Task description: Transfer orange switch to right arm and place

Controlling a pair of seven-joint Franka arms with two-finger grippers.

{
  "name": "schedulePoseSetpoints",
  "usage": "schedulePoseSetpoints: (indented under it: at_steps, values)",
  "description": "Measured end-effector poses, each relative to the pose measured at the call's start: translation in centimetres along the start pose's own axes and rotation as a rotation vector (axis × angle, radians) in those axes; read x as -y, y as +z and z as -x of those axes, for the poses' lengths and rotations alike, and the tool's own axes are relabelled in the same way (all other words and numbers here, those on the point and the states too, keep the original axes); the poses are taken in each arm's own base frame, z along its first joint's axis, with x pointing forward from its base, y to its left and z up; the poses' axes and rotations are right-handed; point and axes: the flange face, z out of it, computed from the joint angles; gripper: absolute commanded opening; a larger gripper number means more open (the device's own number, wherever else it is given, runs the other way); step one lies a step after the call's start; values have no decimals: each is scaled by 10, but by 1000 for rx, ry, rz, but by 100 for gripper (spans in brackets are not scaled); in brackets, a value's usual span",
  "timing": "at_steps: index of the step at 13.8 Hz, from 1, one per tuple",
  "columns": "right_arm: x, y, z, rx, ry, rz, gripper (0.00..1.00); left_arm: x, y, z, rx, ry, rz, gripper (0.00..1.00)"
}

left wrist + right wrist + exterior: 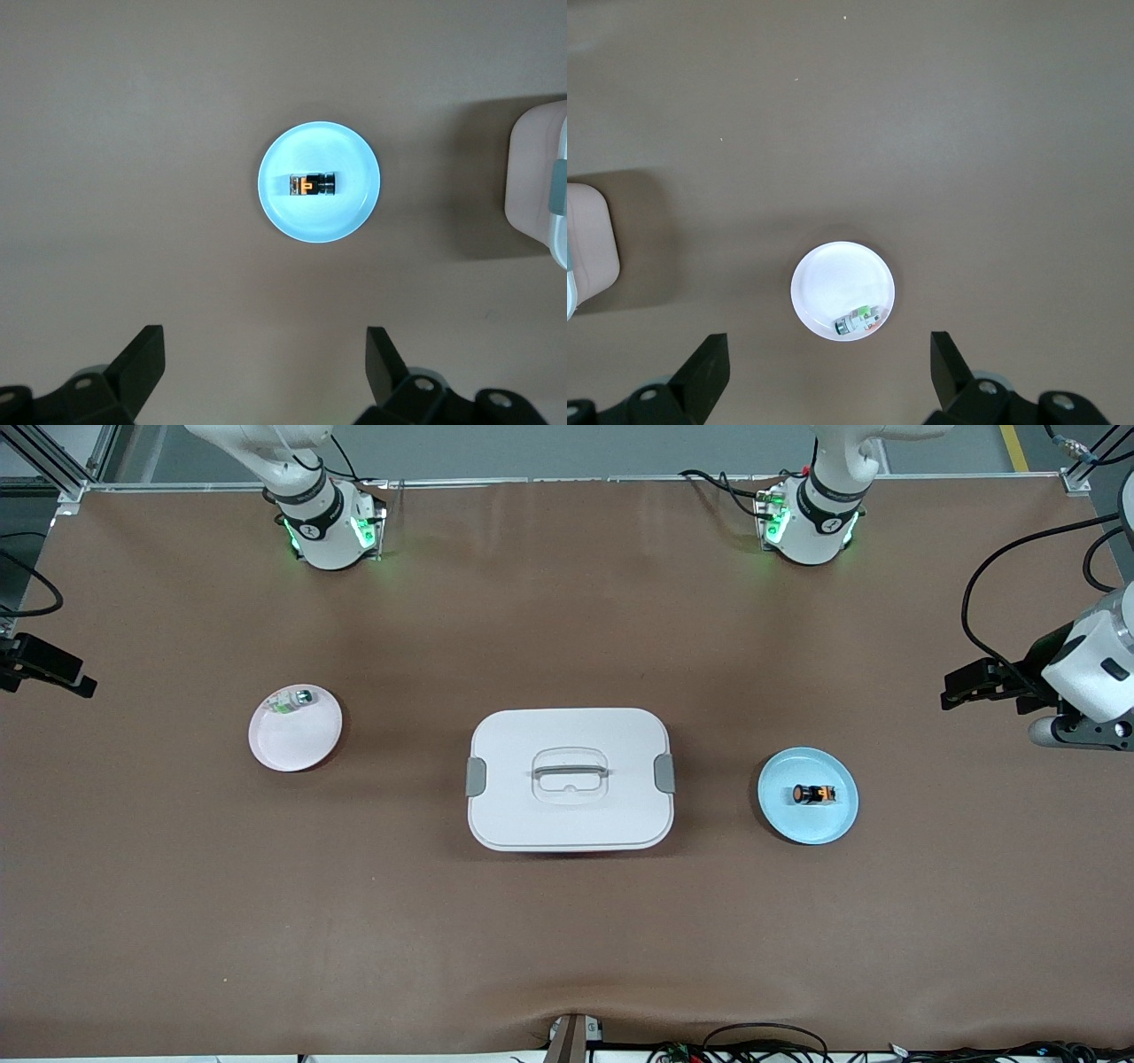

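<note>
Both arms are cut off at the picture edges. In the front view only a dark piece of the left gripper (974, 686) shows at the left arm's end, and the right gripper (44, 669) is a dark stub at the other end. Each wrist view shows its own fingers spread wide, holding nothing. Below the left gripper (266, 367), well apart from it, the orange switch (313, 184) lies on its side in a blue plate (283, 212). Below the right gripper (830, 372) a white plate (833, 283) holds a small silver-and-green part (858, 320) at its rim. A white lidded box (570, 779) sits between the plates on the brown table (567, 939).

Honestly couldn't read a single thing here. The small silver-and-green part (296, 700) had some kind of colored label on it, but it was way too tiny to make out. No legible text, numbers or brands showed anywhere else.
</note>
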Motion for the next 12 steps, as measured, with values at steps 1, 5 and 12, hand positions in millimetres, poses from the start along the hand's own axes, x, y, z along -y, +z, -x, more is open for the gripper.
schedulePoseSetpoints:
  at_steps: [1,5,12]
  values:
    - [0,0,0,0,0,0,100,0,0,0,0,0,0,100]
    - [0,0,0,0,0,0,100,0,-1,0,-1,0,0,100]
    - [-6,-1,0,-4,10,0,100,-1,-1,0,-2,1,0,100]
